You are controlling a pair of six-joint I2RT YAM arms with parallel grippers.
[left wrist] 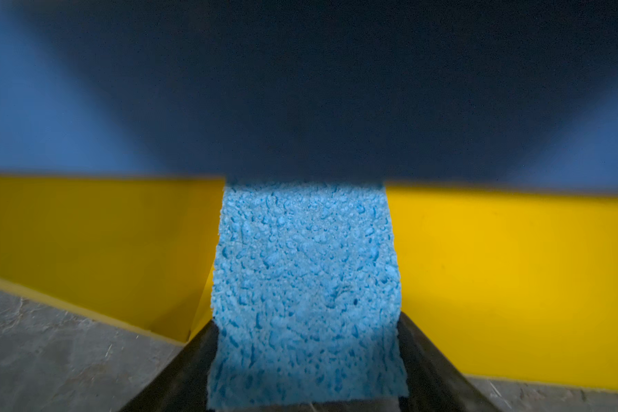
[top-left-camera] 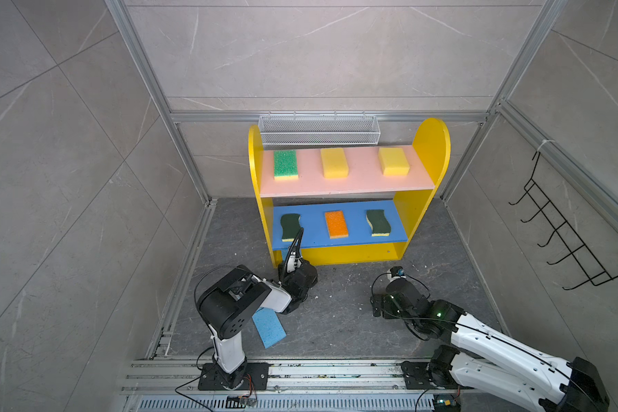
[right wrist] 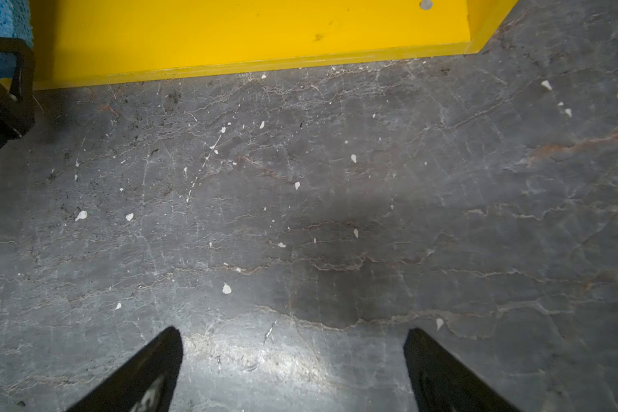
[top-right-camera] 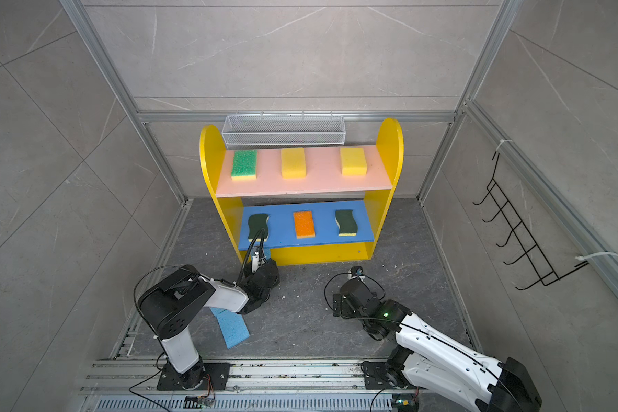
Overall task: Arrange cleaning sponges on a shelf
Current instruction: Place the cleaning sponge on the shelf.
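Six shelved: pink upper board (top-left-camera: 364, 178), one green-topped sponge (top-left-camera: 285, 164), two yellow blocks (top-left-camera: 334, 163); blue lower board (top-left-camera: 357, 228), two dark-green wavy sponges (top-left-camera: 379, 222), one orange-topped sponge (top-left-camera: 336, 224). Left pincer (left wrist: 307, 321) opening around light-blue sponge (left wrist: 305, 249) at near-left base of shelf (top-left-camera: 430, 142). Loose blue sponge (top-left-camera: 270, 330) on table (top-left-camera: 336, 321) under left arm, count unclear. Right pincer (right wrist: 293, 333) spread, empty.

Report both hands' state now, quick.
Left hand: opening around a blue sponge.
Right hand: open, empty.
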